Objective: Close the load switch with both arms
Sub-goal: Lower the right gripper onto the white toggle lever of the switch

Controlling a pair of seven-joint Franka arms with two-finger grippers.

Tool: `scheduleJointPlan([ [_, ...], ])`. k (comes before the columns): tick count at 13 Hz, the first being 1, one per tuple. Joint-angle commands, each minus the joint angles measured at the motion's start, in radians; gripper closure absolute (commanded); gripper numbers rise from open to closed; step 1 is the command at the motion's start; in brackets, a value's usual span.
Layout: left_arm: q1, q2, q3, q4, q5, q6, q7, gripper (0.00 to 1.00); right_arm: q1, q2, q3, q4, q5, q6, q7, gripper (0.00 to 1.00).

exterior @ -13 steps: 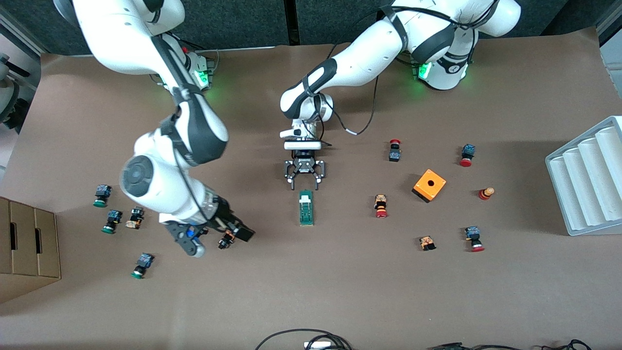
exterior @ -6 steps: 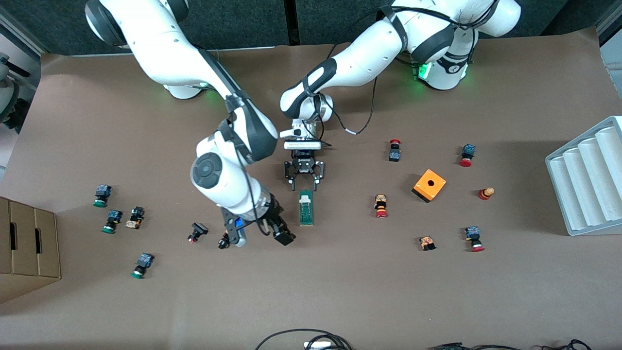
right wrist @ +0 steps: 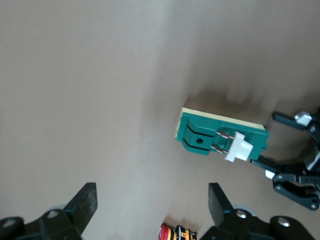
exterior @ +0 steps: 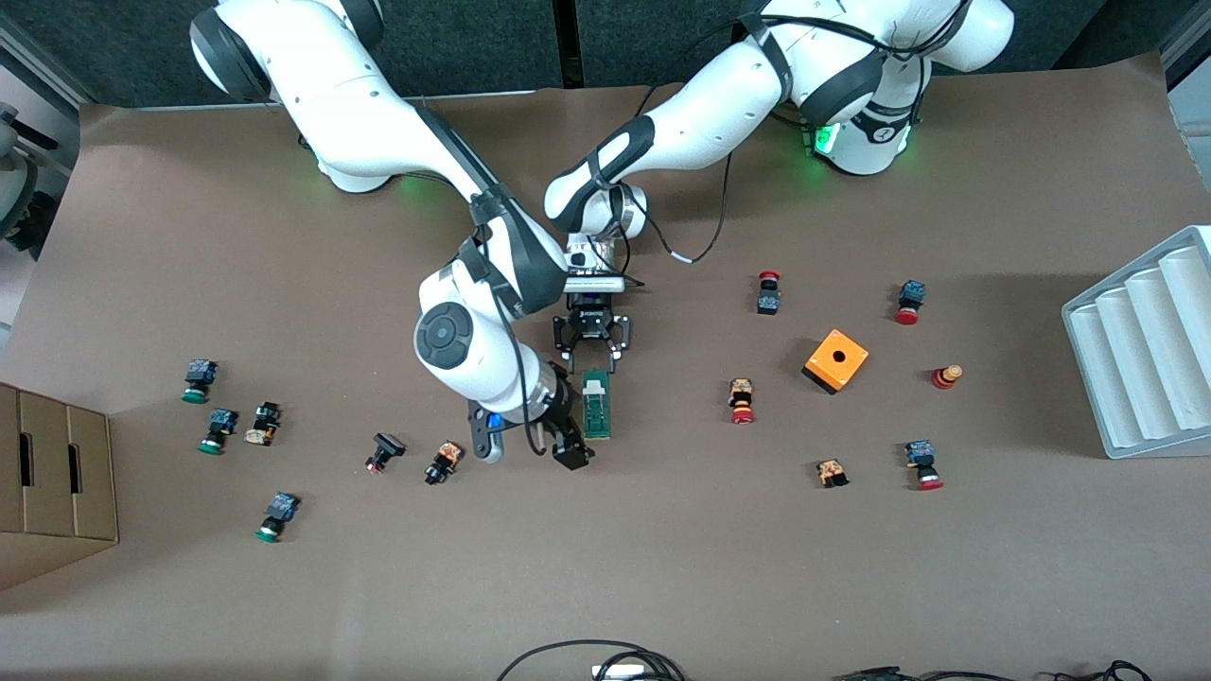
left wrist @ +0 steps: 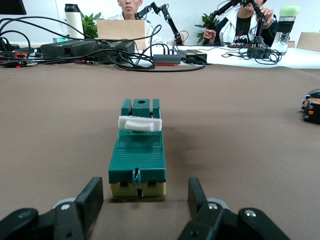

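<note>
The load switch (exterior: 596,402) is a narrow dark-green block lying flat mid-table. Its white tab (exterior: 594,383) is at the end farther from the front camera. My left gripper (exterior: 593,357) sits low at that tab end. In the left wrist view the left gripper (left wrist: 145,187) is open, with a gap between each finger and the load switch (left wrist: 137,155). My right gripper (exterior: 530,446) hangs open and empty over the table, beside the switch's nearer end, toward the right arm's end. The right wrist view shows the right gripper (right wrist: 152,202) open and the load switch (right wrist: 220,135) ahead of it.
Small push buttons (exterior: 445,461) are scattered toward both ends of the table; one (right wrist: 177,233) shows in the right wrist view. An orange cube (exterior: 836,360) and a white ribbed rack (exterior: 1145,350) stand toward the left arm's end. A cardboard box (exterior: 52,482) sits at the right arm's end.
The right arm has swung from the push buttons at its end over to the load switch, uncovering two buttons. The left gripper's fingers have drawn closer together at the switch's tab end.
</note>
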Motion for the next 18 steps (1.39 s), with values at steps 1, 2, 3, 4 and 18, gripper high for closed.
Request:
scheduleJointPlan([
  [1,-0.013,0.048,0.018,0.046,0.016,0.001,-0.016,0.25,0.026,0.016,-0.014,-0.011,0.039,0.008,0.029,0.01],
  [2,-0.015,0.048,0.032,0.046,0.016,0.001,-0.017,0.25,0.027,0.016,-0.014,-0.024,0.039,0.008,0.027,0.02],
  [3,-0.016,0.048,0.035,0.046,0.018,0.001,-0.016,0.25,0.035,0.015,-0.014,-0.043,0.036,0.012,0.024,0.02],
  [4,-0.016,0.048,0.035,0.044,0.018,0.001,-0.017,0.25,0.040,0.015,-0.014,-0.067,0.033,0.031,0.021,0.03],
  [18,-0.016,0.048,0.035,0.044,0.018,0.000,-0.019,0.25,0.102,0.003,-0.012,-0.196,0.030,0.066,0.018,0.23],
])
